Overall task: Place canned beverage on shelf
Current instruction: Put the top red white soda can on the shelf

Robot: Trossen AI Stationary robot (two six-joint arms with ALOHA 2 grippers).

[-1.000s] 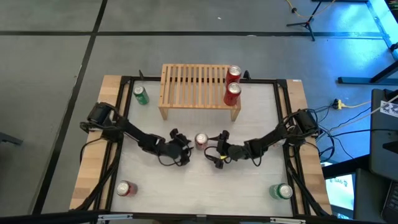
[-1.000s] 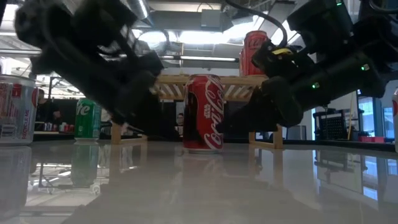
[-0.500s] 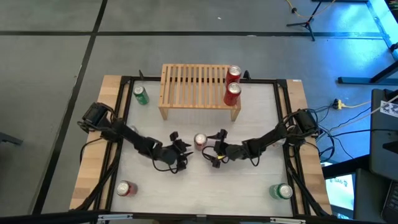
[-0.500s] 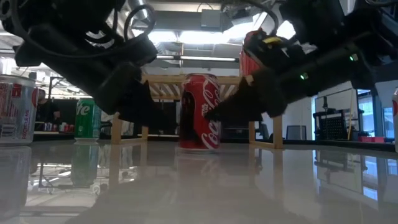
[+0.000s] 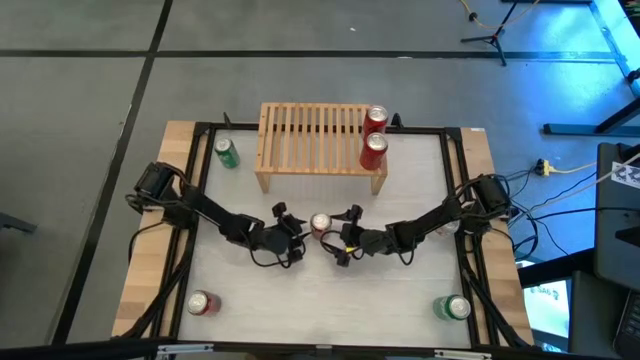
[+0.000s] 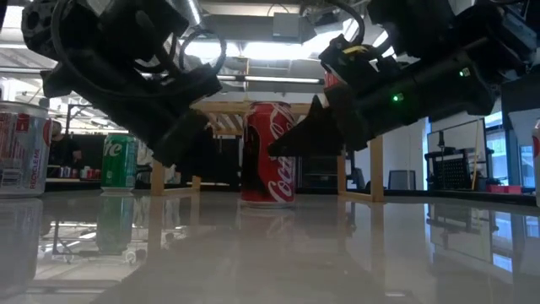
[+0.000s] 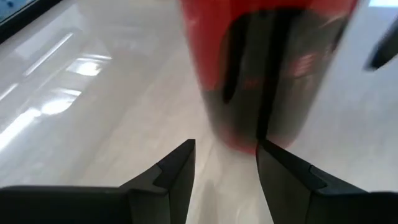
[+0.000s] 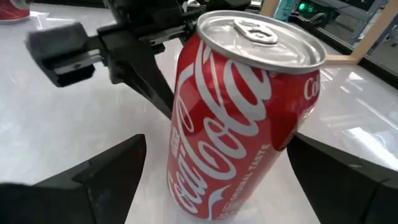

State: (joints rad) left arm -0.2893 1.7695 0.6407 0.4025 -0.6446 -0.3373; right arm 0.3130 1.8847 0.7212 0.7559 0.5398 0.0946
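at table centre, 6 o'clock of the shelf [image 5: 322, 137], red can [image 5: 321, 225] stands between left gripper [image 5: 290, 232], half-open and empty, and right gripper [image 5: 340, 236], spread wide, ungrasped; either could topple it.

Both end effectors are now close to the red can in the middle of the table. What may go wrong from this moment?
1. The left end effector and right end effector flank the middle red can; they may collide or tip it.
2. The right end effector's fingers stand wide around the can; an off-centre close may push it away.
3. Two red cans already fill the right end of the shelf; placing there may knock them.
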